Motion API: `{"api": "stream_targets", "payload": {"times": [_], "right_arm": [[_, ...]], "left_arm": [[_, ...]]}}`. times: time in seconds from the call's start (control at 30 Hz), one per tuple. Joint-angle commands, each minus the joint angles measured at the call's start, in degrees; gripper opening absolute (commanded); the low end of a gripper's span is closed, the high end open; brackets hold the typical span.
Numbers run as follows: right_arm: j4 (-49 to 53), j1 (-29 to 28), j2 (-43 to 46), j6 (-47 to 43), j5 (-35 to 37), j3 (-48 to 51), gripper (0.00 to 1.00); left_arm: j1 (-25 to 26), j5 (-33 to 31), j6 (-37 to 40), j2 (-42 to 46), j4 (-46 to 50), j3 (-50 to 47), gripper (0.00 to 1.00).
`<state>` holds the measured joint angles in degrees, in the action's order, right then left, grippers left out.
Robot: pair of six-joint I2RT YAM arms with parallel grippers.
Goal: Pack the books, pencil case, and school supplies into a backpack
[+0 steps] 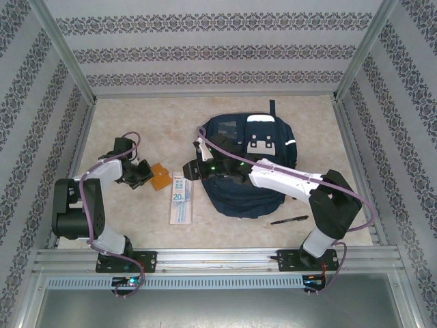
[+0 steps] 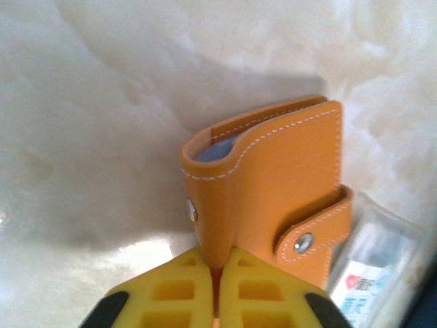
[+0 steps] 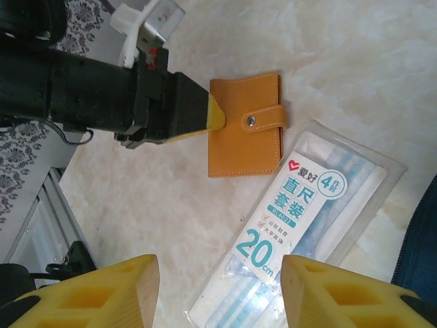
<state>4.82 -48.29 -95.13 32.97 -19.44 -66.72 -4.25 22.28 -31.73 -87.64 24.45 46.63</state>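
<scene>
Left jaws, left wrist view: closed together on the near edge of the orange piece [image 2: 273, 178], nothing else between them; the cover bows up at that edge, and I cannot tell whether the far side rests on the tabletop [image 2: 82, 123].
Neighbour, left wrist view: ruler set [image 2: 372, 266] lies at lower right, just beside the orange piece on its snap-tab side.
Right jaws, right wrist view: wide apart and empty, hovering above the ruler set [image 3: 300, 225], whose lower end sits between them.
Long axis, right wrist view: the ruler set runs on a diagonal, skew to the line from one jaw to the other; closing across its narrow width probably calls for a wrist turn first.
Other arm, right wrist view: left arm [image 3: 82, 89] comes in from the left, its yellow tip on the left edge of the orange piece [image 3: 246, 126].
Backpack, right wrist view: dark strip at the right edge [image 3: 420, 239], just beyond the ruler set.
Layout, top view: orange piece [image 1: 161, 177], ruler set [image 1: 180, 198] and backpack [image 1: 273, 147] sit in a row from left to right, the ruler set's length running near to far.
Nearer arm, top view: left arm [image 1: 102, 178], elbow folded and wrist low, is the one at the orange piece.
Right arm pose, top view: right arm [image 1: 293, 181] stretches leftward across the backpack, jaws over the ruler set's far end.
Pen, top view: pen [image 1: 289, 220] lies on the tabletop near the right arm's base.
Coming move, as I judge it: the orange piece must travel rightward over the ruler set to the backpack, which the right arm partly covers.
</scene>
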Motion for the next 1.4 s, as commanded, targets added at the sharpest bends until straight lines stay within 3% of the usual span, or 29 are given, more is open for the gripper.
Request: {"api": "stream_targets", "payload": {"times": [0.0,0.07,0.13,0.2,0.33,0.53,0.77,0.87,0.97,1.0,1.07,1.1,1.13,1.27,1.37], "right_arm": [[3.89,-0.31,-0.62,-3.51,0.38,-3.01,0.52],[4.94,0.1,-0.09,-4.89,1.16,-3.41,0.55],[3.93,1.51,0.55,-4.25,-1.54,-3.01,0.66],[0.8,3.87,0.2,-0.8,-9.24,-2.72,0.77],[-5.67,8.72,-2.07,9.76,-23.05,-2.3,0.8],[-9.03,13.09,-1.99,11.11,-27.21,1.38,0.82],[-9.56,15.51,0.88,10.1,-25.19,6.33,0.8],[-14.49,14.93,1.0,11.32,-29.81,7.63,0.68],[-25.46,14.2,0.89,17.01,-34.62,9.3,0.39],[-28.79,14.3,1.06,19.22,-35.41,10.05,0.26],[-30.08,14.9,2.46,20.91,-34.87,11.14,0.04],[-29.71,15.64,3.64,21.1,-34.28,11.93,0.0],[-28.61,16.67,5.02,21.18,-33.23,12.94,0.0],[-17.88,24.8,11.9,20.93,-25.43,17.68,0.0],[-6.61,33.76,19.23,20.18,-15.23,21.54,0.0]], "left_arm": [[-0.31,0.4,3.64,5.44,2.05,1.17,0.0],[-0.29,2.95,5.62,8.49,3.46,2.1,0.0],[0.02,9.74,7.46,11.29,2.53,2.51,0.0],[1.12,18.3,7.58,13.31,-0.78,2.39,0.0],[4.71,31.22,3.81,14.39,-6.67,4.09,0.0],[11.25,37.02,4.95,14.18,-7.88,7.36,0.0],[14.27,38.47,3.3,14.21,-12.49,6.52,0.0],[16.07,38.55,0.37,13.56,-17.09,5.24,0.0],[18.9,38.47,-0.94,12.52,-21.01,4.4,0.06],[19.55,37.88,-0.36,12.13,-21.08,4.59,0.08],[19.98,34.79,1.81,11.79,-18.78,5.57,0.24],[19.9,31.9,3.62,11.62,-16.67,6.44,0.41],[20.13,28.72,5.95,11.45,-14.26,8.07,0.52],[23.16,24.41,17.31,10.98,-14.44,12.38,0.57],[29.06,20.55,37.5,9.54,-14.28,11.92,0.56]]}}
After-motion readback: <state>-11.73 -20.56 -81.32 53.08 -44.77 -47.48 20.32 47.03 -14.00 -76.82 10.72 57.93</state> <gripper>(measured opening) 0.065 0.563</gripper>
